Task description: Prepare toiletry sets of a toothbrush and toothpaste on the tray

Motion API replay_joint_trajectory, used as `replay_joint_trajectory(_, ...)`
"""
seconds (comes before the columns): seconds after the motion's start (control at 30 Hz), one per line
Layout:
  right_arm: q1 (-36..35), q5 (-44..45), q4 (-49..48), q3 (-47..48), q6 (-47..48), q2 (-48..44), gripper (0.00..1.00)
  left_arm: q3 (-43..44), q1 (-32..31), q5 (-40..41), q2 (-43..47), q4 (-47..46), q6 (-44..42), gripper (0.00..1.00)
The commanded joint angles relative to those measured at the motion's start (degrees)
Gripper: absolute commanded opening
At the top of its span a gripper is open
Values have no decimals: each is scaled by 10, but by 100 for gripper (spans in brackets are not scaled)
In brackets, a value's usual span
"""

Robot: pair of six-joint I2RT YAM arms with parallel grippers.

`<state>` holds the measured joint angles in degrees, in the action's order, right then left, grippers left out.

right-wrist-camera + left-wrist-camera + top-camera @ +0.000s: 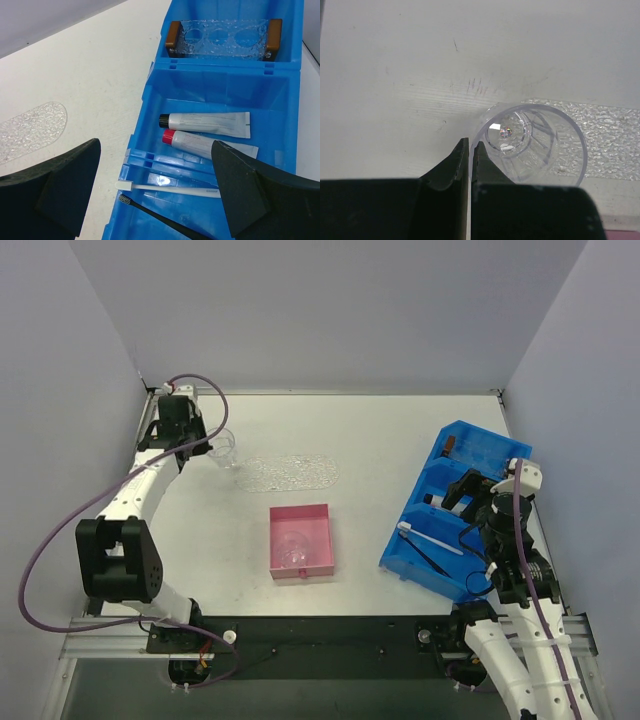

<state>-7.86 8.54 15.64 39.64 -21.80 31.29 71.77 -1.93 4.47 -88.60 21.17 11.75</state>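
Right hand [156,150], spread wide over the blue bin [225,85] well right of the tray [290,473], should drop astride one toothpaste [210,124] only, clear of its twin [200,142] just beside it; left hand [471,150] pinches a clear cup [535,145] by the rim at the tray's end.

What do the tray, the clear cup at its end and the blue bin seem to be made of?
The tray: probably clear plastic, see-through with a bumpy, glinting surface.
The clear cup: likely thin clear plastic, smooth and glossy, the table showing through its wall.
The blue bin: seemingly opaque moulded plastic, even colour, slight sheen, moulded dividers.
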Motion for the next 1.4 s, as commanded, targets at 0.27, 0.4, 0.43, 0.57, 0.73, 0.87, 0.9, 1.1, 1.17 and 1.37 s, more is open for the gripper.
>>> replay_joint_trajectory(0.27,-1,-8,1,17,-25,3,86,-6,-9,0,-39,-82,20,0)
replay_joint_trajectory(0.4,-2,-6,3,17,-24,10,86,-8,-22,12,-54,-82,20,0)
replay_joint_trajectory(0.43,-2,-5,3,18,-24,12,86,-8,-23,13,-57,-82,21,0)
replay_joint_trajectory(0.57,-3,-4,0,18,-23,18,86,-3,-26,5,-72,-77,27,0)
replay_joint_trajectory(0.73,-2,-4,-3,15,-23,22,86,6,-35,21,-87,-61,20,0)
replay_joint_trajectory(0.87,-2,-4,-3,12,-23,21,86,16,-35,20,-100,-53,20,0)
replay_joint_trajectory(0.9,-2,-4,-3,12,-22,21,86,19,-35,19,-104,-47,19,0)
replay_joint_trajectory(1.1,-3,-4,-3,11,-25,18,86,30,-35,22,-117,-29,15,0)
replay_joint_trajectory(1.17,-3,-4,-2,9,-25,15,86,33,-35,20,-119,-25,15,0)
replay_joint_trajectory(1.37,-3,-3,0,7,-25,14,86,40,-34,12,-129,-17,14,0)
